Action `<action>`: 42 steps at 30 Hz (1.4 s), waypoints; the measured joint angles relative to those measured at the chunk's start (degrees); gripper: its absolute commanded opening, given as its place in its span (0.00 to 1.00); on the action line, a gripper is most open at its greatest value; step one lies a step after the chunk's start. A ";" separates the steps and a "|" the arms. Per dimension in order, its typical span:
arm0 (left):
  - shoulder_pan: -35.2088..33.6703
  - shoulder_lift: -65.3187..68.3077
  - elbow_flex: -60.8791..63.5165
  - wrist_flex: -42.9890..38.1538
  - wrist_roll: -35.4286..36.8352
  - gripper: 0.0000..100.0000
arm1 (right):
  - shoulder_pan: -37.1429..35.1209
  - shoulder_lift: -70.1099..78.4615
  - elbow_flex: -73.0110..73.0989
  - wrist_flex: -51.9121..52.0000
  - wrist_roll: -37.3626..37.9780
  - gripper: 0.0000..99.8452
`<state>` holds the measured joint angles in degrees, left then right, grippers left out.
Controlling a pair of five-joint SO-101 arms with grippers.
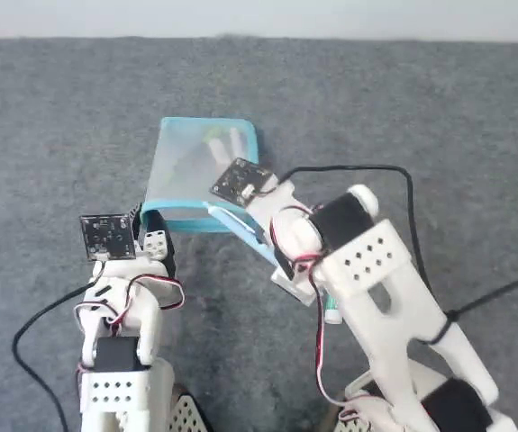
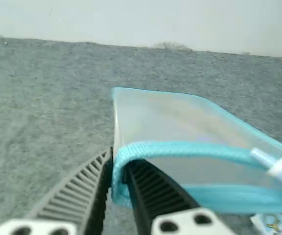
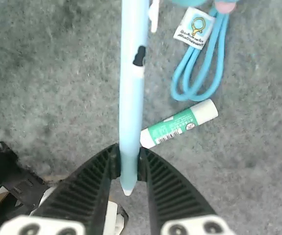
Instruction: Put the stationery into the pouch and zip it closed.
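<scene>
Right gripper (image 3: 128,157) was clamped on the pale blue pen (image 3: 131,73) near one end, its far end at the pouch (image 2: 170,117) mouth. Left gripper (image 2: 118,169) pinched the pouch's teal rim at a corner. We saw the glue stick (image 3: 180,128) lying on the grey mat (image 1: 51,108), below the pen, near a blue cord loop (image 3: 199,73).

Pinching the pouch (image 2: 180,117) rim at one corner with the left hand (image 2: 118,169), ribbed fingers (image 2: 82,191) closed on either side of the blue edging, left arm (image 1: 119,333) stretched straight ahead and low. Clamping the pen (image 3: 132,73) near one end with the right hand (image 3: 129,159), barrel pointing straight out ahead of the fingertips, right arm (image 1: 380,270) bent and angled across toward the left hand.
</scene>
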<state>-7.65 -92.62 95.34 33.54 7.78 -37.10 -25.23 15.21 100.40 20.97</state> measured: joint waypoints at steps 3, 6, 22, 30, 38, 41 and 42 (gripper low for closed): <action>0.09 0.00 0.00 0.00 0.09 0.01 | 0.00 -1.49 2.37 0.00 0.53 0.01; 0.09 0.00 0.00 -0.09 0.09 0.01 | 0.00 -2.37 5.10 0.00 1.76 0.01; 0.09 0.00 0.00 -0.09 0.09 0.01 | 5.45 -2.55 6.86 -0.53 3.52 0.01; 7.12 0.00 0.00 -0.09 -4.31 0.01 | 5.45 -1.93 6.86 -0.70 3.52 0.01; 10.81 0.00 0.00 0.26 -7.12 0.01 | 5.98 7.82 5.45 -5.45 0.35 0.01; 11.34 0.00 0.00 0.53 -7.21 0.01 | 5.89 11.34 2.20 -5.45 -0.18 0.01; 11.87 0.00 0.00 0.62 -7.21 0.01 | 5.98 12.75 1.14 -5.45 -0.26 0.01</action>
<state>4.22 -92.62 95.34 34.15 0.57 -31.12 -12.48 16.35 94.95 20.70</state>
